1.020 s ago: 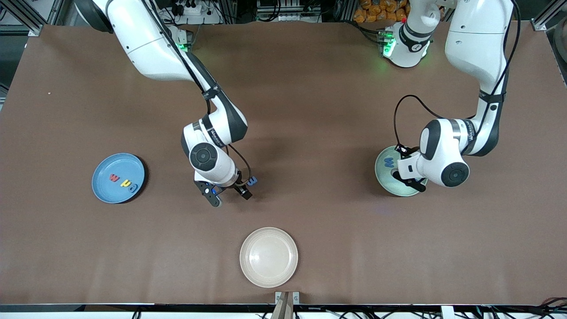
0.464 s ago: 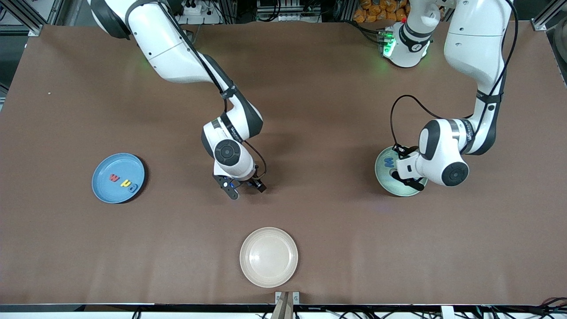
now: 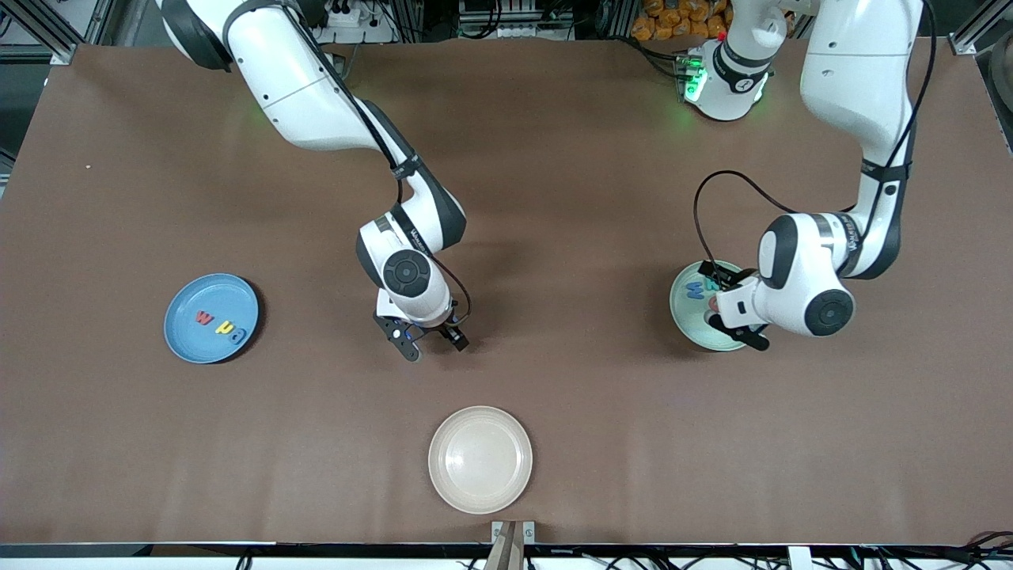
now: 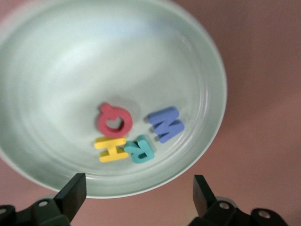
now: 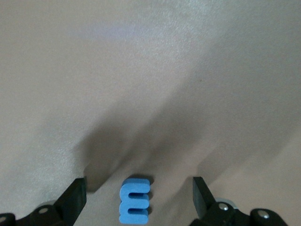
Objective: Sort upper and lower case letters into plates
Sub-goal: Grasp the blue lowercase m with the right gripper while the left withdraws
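Right wrist view shows your right gripper [image 5: 136, 200] spread wide around the blue lowercase m mid-bench, so closing off-centre could flick it away, while your left gripper [image 4: 136, 200], also spread, rises over the mint plate [image 4: 207, 70] toward the left arm's edge.

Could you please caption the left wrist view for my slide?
Open left hand above the mint green plate holding letters Q, H, R, M.
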You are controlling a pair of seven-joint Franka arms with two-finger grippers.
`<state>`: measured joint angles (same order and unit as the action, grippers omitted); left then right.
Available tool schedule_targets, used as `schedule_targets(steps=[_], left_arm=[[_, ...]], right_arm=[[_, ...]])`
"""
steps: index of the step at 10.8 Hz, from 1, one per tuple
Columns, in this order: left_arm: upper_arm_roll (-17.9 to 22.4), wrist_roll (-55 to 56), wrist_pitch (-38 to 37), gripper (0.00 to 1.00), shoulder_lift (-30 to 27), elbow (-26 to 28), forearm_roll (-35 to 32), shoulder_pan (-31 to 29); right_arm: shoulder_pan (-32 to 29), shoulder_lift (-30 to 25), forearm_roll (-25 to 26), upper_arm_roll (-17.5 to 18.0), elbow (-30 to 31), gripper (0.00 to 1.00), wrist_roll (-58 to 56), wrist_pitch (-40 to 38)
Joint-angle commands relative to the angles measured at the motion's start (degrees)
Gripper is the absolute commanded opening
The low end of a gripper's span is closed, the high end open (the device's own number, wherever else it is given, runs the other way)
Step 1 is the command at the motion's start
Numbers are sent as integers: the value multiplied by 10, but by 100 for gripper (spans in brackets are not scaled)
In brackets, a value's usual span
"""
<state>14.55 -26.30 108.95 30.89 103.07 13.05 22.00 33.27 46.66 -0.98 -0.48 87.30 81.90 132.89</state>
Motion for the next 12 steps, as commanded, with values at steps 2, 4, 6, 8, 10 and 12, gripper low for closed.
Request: schedule_targets(steps=[2, 4, 6, 8, 10, 12], left_arm=[[12, 80, -13, 100, -49, -73, -2, 9], [8, 245, -14, 100, -92, -102, -29, 5], [0, 281, -21, 100, -128, -123, -73, -13], [-68, 282, -43, 100, -163, -155, -113, -77], [-104, 282, -89, 100, -182, -189, -109, -129], [-137, 282, -147, 100, -199, -215, -106, -169]], right_arm=[[7, 7, 12, -2, -12, 100, 27, -3], [7, 7, 6, -2, -13, 100, 27, -2], [7, 7, 6, -2, -12, 100, 47, 9], [7, 7, 6, -2, -12, 100, 49, 9], [7, 7, 6, -2, -11, 100, 49, 9], [7, 7, 6, -1, -11, 100, 50, 9]])
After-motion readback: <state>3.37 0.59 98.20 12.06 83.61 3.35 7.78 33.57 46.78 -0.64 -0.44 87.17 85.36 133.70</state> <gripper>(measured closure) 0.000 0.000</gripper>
